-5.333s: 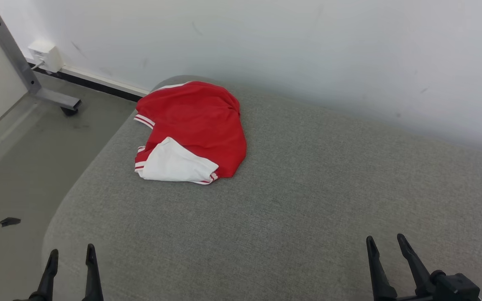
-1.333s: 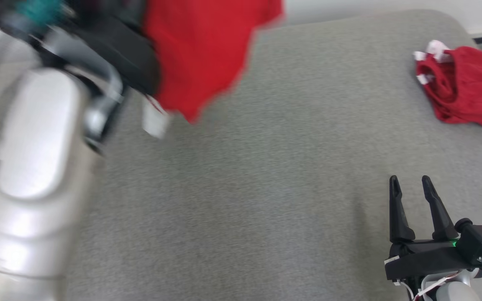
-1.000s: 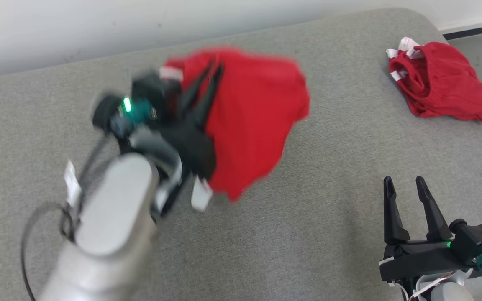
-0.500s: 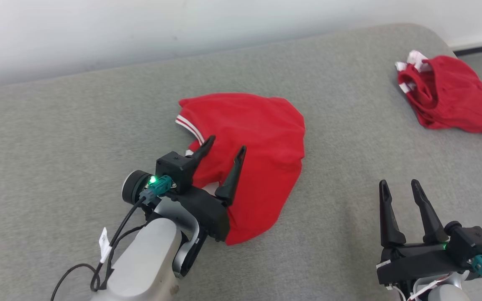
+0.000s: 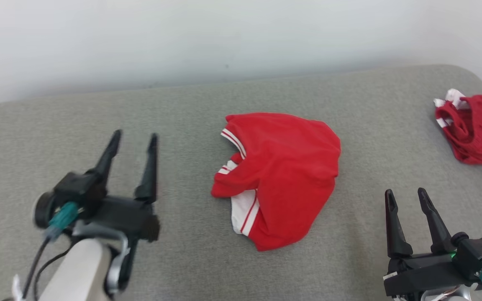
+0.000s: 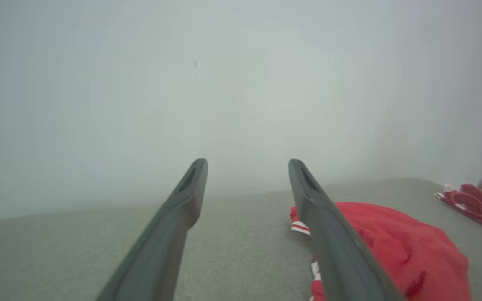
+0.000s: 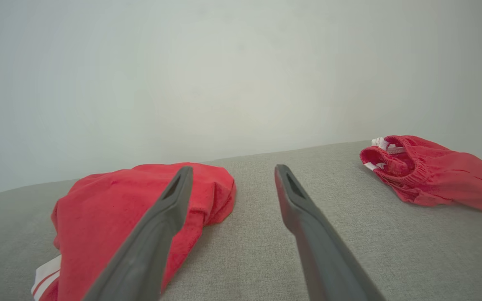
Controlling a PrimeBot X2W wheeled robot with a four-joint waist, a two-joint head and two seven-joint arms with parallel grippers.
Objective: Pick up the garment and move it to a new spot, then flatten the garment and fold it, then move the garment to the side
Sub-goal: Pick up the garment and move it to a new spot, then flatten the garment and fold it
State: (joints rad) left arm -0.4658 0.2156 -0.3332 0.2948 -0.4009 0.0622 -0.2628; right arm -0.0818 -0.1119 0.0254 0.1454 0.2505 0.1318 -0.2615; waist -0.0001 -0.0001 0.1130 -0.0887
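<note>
The left gripper (image 5: 135,134), which stood over the cloth half a second ago, is now drawn back to the left, slightly blurred, its fingers spread with nothing between them. The right gripper (image 5: 405,191) hangs spread and empty at the lower right. Between them, apart from both, the red garment (image 5: 285,175) lies released in a crumpled heap mid-way along the grey cushion (image 5: 182,104). The move to a new spot looks done, and flattening comes next. The heap is doubled over itself with white striped trim peeking out, so its edges are hard to read. A second red garment (image 5: 477,129) is cut off at the right edge.
</note>
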